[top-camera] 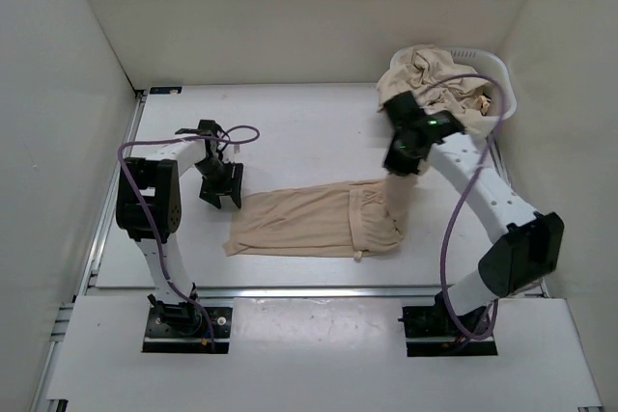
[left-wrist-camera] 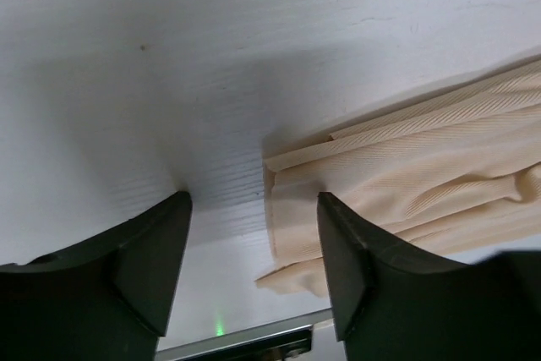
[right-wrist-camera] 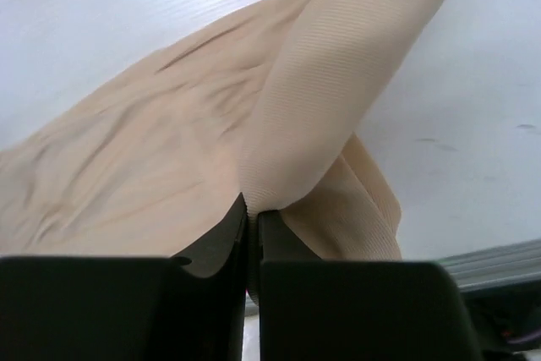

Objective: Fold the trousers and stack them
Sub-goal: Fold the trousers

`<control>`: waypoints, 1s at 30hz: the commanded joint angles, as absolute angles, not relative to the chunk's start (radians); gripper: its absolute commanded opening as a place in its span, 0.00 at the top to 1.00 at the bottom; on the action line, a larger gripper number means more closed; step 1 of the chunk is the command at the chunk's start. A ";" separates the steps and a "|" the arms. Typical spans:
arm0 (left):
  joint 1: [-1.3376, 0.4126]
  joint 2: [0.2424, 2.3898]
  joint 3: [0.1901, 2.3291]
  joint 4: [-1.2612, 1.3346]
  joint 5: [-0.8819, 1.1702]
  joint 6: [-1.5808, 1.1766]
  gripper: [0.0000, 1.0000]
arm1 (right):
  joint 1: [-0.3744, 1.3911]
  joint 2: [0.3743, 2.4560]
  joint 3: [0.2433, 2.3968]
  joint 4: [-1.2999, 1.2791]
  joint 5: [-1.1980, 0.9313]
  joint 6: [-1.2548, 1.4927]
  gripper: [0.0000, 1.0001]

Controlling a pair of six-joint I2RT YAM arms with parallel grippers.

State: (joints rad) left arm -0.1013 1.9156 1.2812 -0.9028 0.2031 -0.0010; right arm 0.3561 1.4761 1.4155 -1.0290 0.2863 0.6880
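Top view: thin tan trousers (top-camera: 309, 222) lie flat between left gripper (top-camera: 221, 198) and right gripper (top-camera: 398, 169); one end rises to the right gripper.
Left wrist: left gripper (left-wrist-camera: 254, 200) wide open, empty; the trousers' (left-wrist-camera: 423, 175) ribbed edge just beside one finger (left-wrist-camera: 363, 276).
Right wrist: right gripper (right-wrist-camera: 252, 209) pinched tight on a ribbed fold of the trousers (right-wrist-camera: 152, 158).

White-linked, black-jointed left arm (top-camera: 147, 200) and right arm (top-camera: 483, 185) end in a black left hand (top-camera: 221, 204) and right hand (top-camera: 396, 173), purple cables (top-camera: 135, 145) looping alongside each.
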 commanded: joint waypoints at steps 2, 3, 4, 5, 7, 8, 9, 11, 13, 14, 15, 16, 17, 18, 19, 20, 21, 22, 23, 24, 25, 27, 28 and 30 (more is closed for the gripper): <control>-0.107 1.976 1.276 -0.867 0.288 0.000 0.34 | 0.682 1.651 1.632 -1.221 0.363 0.900 1.00; -0.107 1.986 1.285 -0.877 0.337 0.000 0.37 | 0.725 1.686 1.716 -1.221 0.364 0.900 1.00; -0.107 1.987 1.285 -0.877 0.360 0.000 0.39 | 0.797 1.716 1.751 -1.221 0.364 0.900 1.00; -0.118 1.997 1.285 -0.891 0.377 0.000 0.42 | 0.825 1.779 1.787 -1.221 0.354 0.900 1.00; -0.129 2.008 1.285 -0.900 0.387 0.000 0.51 | 0.892 1.833 1.870 -1.221 0.318 0.900 1.00; -0.129 2.020 1.295 -0.900 0.397 0.000 0.57 | 0.913 1.879 1.888 -1.204 0.318 0.900 1.00; -0.129 2.020 1.295 -0.900 0.397 0.000 0.73 | 0.929 1.900 1.907 -1.195 0.301 0.890 1.00; -0.129 2.045 1.304 -0.910 0.397 0.000 0.86 | 0.971 1.965 1.979 -1.186 0.292 0.890 1.00; -0.129 2.069 1.315 -0.910 0.397 0.000 0.86 | 1.000 2.006 2.066 -1.186 0.282 0.879 1.00; -0.129 2.069 1.324 -0.910 0.397 0.000 0.86 | 1.000 2.044 2.095 -1.186 0.282 0.879 1.00; -0.129 2.081 1.324 -0.910 0.397 0.000 0.86 | 1.012 2.061 2.121 -1.186 0.291 0.879 1.00; -0.129 2.082 1.334 -0.920 0.409 0.000 0.86 | 1.012 2.075 2.144 -1.186 0.291 0.890 1.00; -0.129 2.091 1.335 -0.920 0.419 0.000 0.86 | 1.012 2.086 2.179 -1.161 0.301 0.899 1.00; -0.129 2.091 1.335 -0.920 0.419 0.000 0.86 | 1.012 2.098 2.192 -1.146 0.301 0.899 1.00; -0.129 2.091 1.335 -0.920 0.419 0.000 0.86 | 1.012 2.098 2.206 -1.135 0.301 0.917 1.00; -0.129 2.091 1.344 -0.920 0.410 0.000 0.86 | 1.012 2.098 2.232 -1.135 0.317 0.928 1.00; -0.129 2.091 1.344 -0.920 0.410 0.000 0.86 | 1.012 2.098 2.232 -1.125 0.348 0.937 1.00; -0.129 2.091 1.344 -0.920 0.410 0.000 0.86 | 1.012 2.077 2.232 -1.124 0.369 0.963 1.00; -0.129 2.091 1.344 -0.920 0.410 0.000 0.86 | 1.012 2.063 2.214 -1.124 0.392 0.977 1.00; -0.129 2.091 1.344 -0.920 0.410 0.000 0.86 | 1.022 2.045 2.192 -1.094 0.414 0.986 1.00; -0.129 2.091 1.344 -0.920 0.410 0.000 0.86 | 1.034 2.010 2.168 -1.072 0.432 0.995 1.00; -0.129 2.100 1.353 -0.920 0.400 0.000 0.86 | 1.045 1.996 2.103 -1.001 0.425 0.996 1.00; -0.129 2.100 1.353 -0.920 0.400 0.000 0.86 | 1.045 2.018 2.103 -1.000 0.398 0.986 1.00; -0.129 2.109 1.362 -0.920 0.388 0.000 0.86 | 1.045 2.083 2.207 -1.023 0.336 0.963 1.00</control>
State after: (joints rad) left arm -0.1200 2.0586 1.3575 -0.9947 0.4690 -0.0196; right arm 1.0286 2.0689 2.1281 -1.0813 0.3641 0.9543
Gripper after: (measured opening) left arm 0.146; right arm 0.025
